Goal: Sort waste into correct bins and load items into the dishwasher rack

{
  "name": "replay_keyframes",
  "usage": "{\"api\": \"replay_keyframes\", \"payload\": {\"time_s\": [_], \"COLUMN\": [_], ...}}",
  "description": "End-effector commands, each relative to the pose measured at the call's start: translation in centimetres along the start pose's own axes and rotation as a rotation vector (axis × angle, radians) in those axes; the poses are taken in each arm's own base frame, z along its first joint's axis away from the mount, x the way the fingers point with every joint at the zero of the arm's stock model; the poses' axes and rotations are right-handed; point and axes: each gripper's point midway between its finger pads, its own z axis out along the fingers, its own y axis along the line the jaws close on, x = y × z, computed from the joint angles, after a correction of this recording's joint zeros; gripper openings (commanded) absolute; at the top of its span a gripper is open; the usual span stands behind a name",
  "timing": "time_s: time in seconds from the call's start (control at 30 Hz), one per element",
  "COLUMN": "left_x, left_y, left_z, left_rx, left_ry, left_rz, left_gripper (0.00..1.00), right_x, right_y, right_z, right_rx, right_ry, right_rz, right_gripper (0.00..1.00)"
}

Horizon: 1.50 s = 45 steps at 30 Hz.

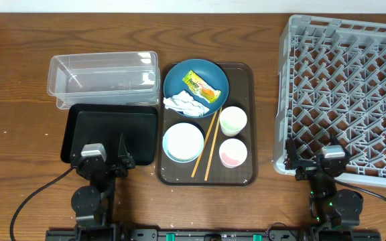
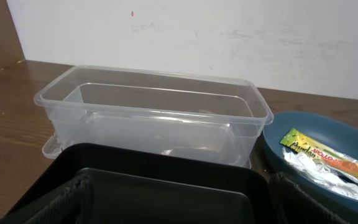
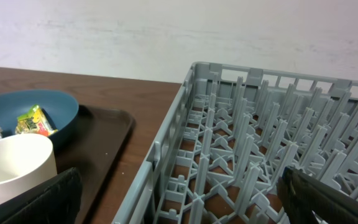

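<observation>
Overhead: left claw (image 1: pixel 103 152) open over black tub (image 1: pixel 139 117), right claw (image 1: pixel 310 156) open at rack (image 1: pixel 354 80) near edge. Wrapper (image 1: pixel 201 87) and tissue (image 1: pixel 185 104) on plate (image 1: pixel 178 75), on tray (image 1: pixel 245 94).
Left wrist: clear tub (image 2: pixel 154 106) behind black tub rim.
Right wrist: cup (image 3: pixel 14 163), inside colour unclear, left of rack.

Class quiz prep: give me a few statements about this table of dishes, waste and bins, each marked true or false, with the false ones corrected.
1. The snack wrapper lies on the blue plate. True.
2. The chopsticks are in the dishwasher rack. False: the chopsticks lie on the brown tray beside the bowl; the dishwasher rack holds nothing.
3. The tissue sits in the clear tub. False: the tissue is on the blue plate; the clear tub looks empty.
4. The green-lined cup and pink-lined cup stand on the brown tray. True.
</observation>
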Motion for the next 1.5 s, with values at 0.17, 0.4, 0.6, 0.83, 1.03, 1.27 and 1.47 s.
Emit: {"api": "replay_keyframes", "payload": {"time_s": [0.17, 0.4, 0.6, 0.83, 1.03, 1.27, 1.47], "left_x": [1.60, 1.60, 1.61, 1.60, 1.60, 1.57, 1.51], "left_y": [0.17, 0.17, 0.17, 0.17, 0.17, 0.24, 0.18], "left_z": [0.08, 0.08, 0.08, 0.08, 0.08, 0.08, 0.07], "left_rx": [-0.003, -0.003, -0.003, -0.003, -0.003, -0.007, -0.004], "left_ry": [0.054, 0.054, 0.054, 0.054, 0.054, 0.053, 0.052], "left_rz": [0.007, 0.007, 0.007, 0.007, 0.007, 0.007, -0.015], "left_gripper": [0.92, 0.92, 0.92, 0.92, 0.92, 0.92, 0.92], "right_x": [0.11, 0.11, 0.12, 0.12, 0.11, 0.11, -0.16], "right_y": [0.34, 0.34, 0.34, 0.34, 0.34, 0.39, 0.44], "right_z": [0.02, 0.02, 0.02, 0.02, 0.02, 0.02, 0.01], "right_rx": [-0.015, -0.015, -0.015, -0.015, -0.015, -0.018, -0.021], "right_ry": [0.003, 0.003, 0.003, 0.003, 0.003, 0.003, -0.007], "right_rz": [0.002, 0.002, 0.002, 0.002, 0.002, 0.002, 0.043], "right_gripper": [0.99, 0.99, 0.99, 0.99, 0.99, 0.99, 0.99]}}
